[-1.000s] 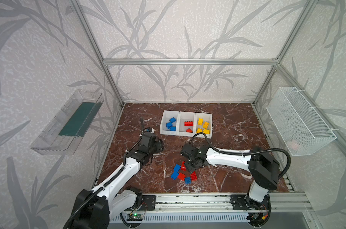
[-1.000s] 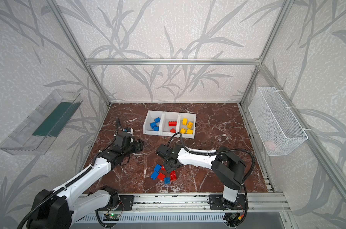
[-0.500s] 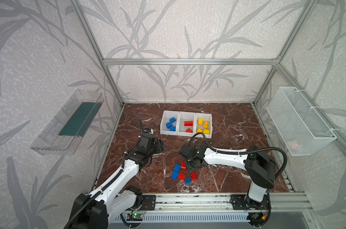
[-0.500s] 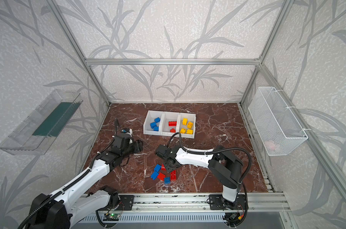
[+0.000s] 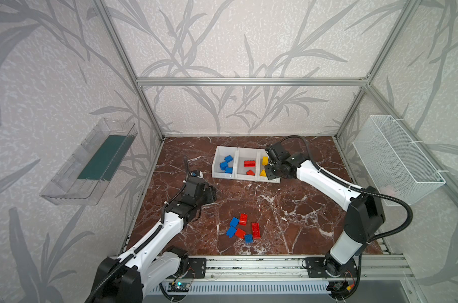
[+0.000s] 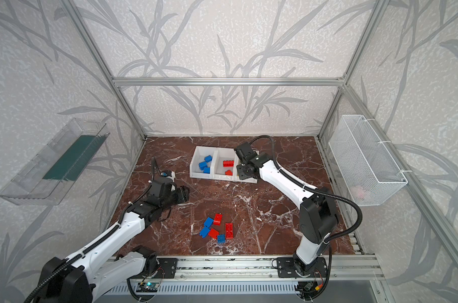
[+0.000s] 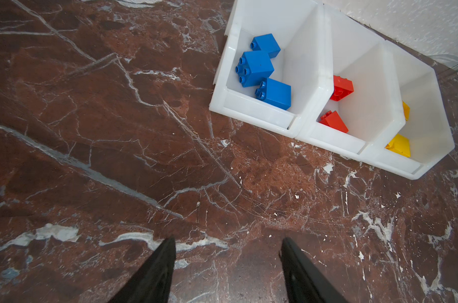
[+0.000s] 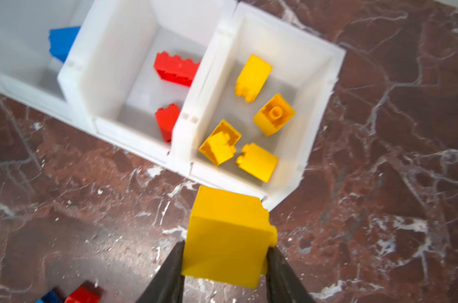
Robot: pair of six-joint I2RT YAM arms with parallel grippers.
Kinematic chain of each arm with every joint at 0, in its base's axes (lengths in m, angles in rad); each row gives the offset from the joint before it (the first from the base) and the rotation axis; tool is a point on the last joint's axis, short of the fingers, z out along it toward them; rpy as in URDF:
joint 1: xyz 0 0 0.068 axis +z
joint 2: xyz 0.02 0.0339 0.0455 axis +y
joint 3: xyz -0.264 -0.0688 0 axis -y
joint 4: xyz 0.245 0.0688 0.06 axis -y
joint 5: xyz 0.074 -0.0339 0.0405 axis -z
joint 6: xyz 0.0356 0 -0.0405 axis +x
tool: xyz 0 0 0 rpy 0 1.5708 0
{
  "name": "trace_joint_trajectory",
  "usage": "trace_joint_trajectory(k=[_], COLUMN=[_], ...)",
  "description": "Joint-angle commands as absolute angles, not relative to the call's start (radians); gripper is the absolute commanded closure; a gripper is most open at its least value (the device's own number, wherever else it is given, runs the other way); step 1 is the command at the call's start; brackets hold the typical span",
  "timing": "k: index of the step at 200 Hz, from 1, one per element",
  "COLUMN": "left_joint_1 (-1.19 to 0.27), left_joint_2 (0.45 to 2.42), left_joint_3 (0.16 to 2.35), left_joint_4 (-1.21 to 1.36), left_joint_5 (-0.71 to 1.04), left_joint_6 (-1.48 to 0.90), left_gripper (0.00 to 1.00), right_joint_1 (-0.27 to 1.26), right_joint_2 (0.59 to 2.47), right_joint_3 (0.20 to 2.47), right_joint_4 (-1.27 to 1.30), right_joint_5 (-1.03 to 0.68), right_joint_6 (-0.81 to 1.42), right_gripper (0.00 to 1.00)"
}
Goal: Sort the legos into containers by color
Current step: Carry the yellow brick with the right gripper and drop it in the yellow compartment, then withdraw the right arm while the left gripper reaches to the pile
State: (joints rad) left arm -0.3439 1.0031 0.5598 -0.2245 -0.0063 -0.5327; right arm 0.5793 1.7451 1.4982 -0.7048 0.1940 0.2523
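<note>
right gripper (image 8: 225,246) clamped on yellow brick (image 8: 226,230), at front rim of yellow bin (image 8: 335,63); more yellows (image 8: 273,114) inside. left gripper (image 7: 227,240) open, empty, above table (image 7: 91,157). 6 loose bricks (image 5: 240,233) there, 3 red 3 blue

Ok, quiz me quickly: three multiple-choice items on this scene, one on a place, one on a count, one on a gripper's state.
1. Where is the right gripper?
A beside the clear wall tray
B at the bin of yellow bricks
C beside the wire basket

2. How many loose bricks lie on the table?
A three
B nine
C six

3. The left gripper is:
A open and empty
B shut on a blue brick
C shut on a red brick

Answers:
1 B: the yellow brick it holds sits at that bin's near edge.
2 C: three blue and three red.
3 A: bare marble shows between its jaws.
</note>
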Motion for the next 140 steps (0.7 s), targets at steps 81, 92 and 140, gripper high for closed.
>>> trace_joint_trajectory(k=[81, 92, 140], left_joint_1=[-0.36, -0.362, -0.376], left_joint_2=[0.959, 0.958, 0.956], left_joint_3=[0.528, 0.528, 0.522], left_joint_4=[-0.242, -0.243, -0.244], left_joint_5=[0.028, 0.029, 0.025], left_joint_6=[-0.568, -0.57, -0.573], left_gripper=[0.34, 0.34, 0.34], right_joint_1=[0.503, 0.503, 0.503], right_joint_2=[1.974, 1.98, 1.973], right_joint_3=[1.695, 1.703, 1.71], right_joint_4=[-0.73, -0.731, -0.736], right_joint_5=[0.163, 0.16, 0.144], right_joint_6=[0.206, 0.208, 0.214], right_gripper=[0.51, 0.46, 0.37])
